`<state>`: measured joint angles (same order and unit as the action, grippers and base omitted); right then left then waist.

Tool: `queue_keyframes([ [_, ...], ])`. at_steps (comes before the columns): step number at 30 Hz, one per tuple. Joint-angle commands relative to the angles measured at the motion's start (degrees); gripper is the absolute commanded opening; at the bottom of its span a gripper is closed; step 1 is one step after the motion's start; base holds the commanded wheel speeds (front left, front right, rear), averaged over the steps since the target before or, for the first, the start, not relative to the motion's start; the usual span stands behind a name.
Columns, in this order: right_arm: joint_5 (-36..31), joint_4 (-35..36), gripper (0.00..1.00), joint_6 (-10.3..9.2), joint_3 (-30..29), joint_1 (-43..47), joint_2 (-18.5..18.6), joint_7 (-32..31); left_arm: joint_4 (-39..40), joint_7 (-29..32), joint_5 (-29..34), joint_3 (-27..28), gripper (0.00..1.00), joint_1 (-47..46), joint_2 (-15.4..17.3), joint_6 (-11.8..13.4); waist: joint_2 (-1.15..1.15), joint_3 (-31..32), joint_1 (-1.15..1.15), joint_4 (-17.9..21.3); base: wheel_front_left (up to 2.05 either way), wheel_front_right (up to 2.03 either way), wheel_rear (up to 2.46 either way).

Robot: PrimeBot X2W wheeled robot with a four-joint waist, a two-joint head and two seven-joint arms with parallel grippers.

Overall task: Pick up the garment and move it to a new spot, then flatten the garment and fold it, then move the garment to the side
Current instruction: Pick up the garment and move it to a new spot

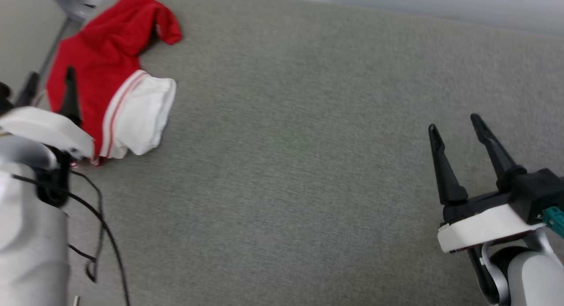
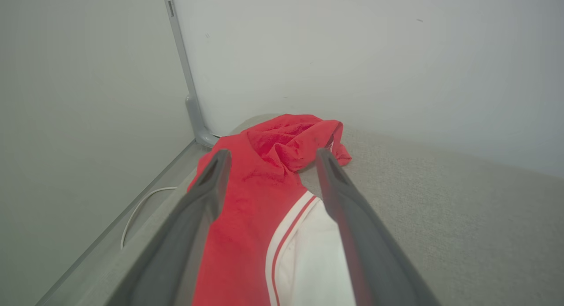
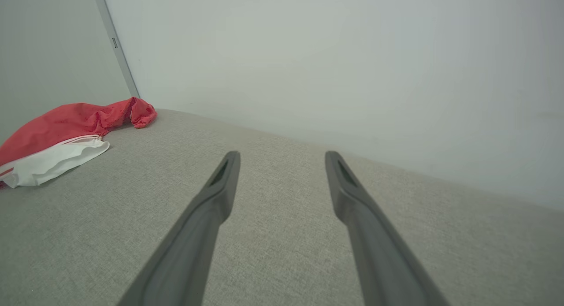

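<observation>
The garment [image 1: 99,54] is a crumpled red shirt with a white, red-striped sleeve [image 1: 143,114], lying at the far left of the grey cloth surface [image 1: 286,165]. My left gripper [image 1: 49,83] hovers open over its left part, one dark finger [image 1: 69,94] in front of the red cloth. In the left wrist view the open gripper [image 2: 272,154] straddles the garment [image 2: 246,218] without gripping it. My right gripper [image 1: 454,123] stands open and empty at the right, far from the shirt. The right wrist view has the gripper [image 3: 283,154] over bare cloth, with the garment [image 3: 66,125] far to its left.
A white wall [image 2: 352,54] runs along the surface's far edge. A grey post [image 2: 189,90] stands in the corner just beyond the garment. A white cable [image 2: 136,209] lies off the surface's left edge. Black cables [image 1: 94,218] hang by my left arm.
</observation>
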<state>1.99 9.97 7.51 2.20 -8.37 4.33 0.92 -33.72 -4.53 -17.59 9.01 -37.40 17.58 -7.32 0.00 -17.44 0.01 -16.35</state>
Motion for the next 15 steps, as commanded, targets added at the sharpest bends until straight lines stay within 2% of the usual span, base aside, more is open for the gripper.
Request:
queue_keyframes([
  [1,0.28,0.39,1.00,-0.03,-0.20,-1.48,0.42,0.29,-0.73,1.23,-0.82,0.31,1.00,-2.41,1.39,-0.06,0.00,-4.14,-0.01,3.50,0.00,0.00,0.00],
  [7,0.66,0.83,1.00,-0.03,-0.34,-3.84,1.23,0.50,-4.68,12.50,-5.77,-0.54,1.00,-8.14,7.77,-0.17,0.00,-8.97,-0.01,5.91,0.00,0.00,0.00],
  [12,0.64,1.04,1.00,-0.03,-0.16,-5.90,1.98,0.60,-7.30,23.87,-9.31,-1.40,1.00,-10.96,12.96,-0.20,0.00,-12.59,-0.01,7.48,0.00,0.00,0.00],
  [13,0.68,1.17,1.00,-0.03,0.09,-6.87,2.23,0.60,-8.73,29.31,-10.92,-0.85,1.00,-11.55,14.96,-0.14,0.00,-14.74,-0.01,8.20,0.00,0.00,0.00],
  [15,0.68,1.29,1.00,-0.03,0.38,-7.52,2.43,0.63,-9.58,32.11,-11.65,-0.33,1.00,-11.41,16.01,0.41,0.00,-16.04,-0.01,8.67,0.00,0.00,0.00],
])
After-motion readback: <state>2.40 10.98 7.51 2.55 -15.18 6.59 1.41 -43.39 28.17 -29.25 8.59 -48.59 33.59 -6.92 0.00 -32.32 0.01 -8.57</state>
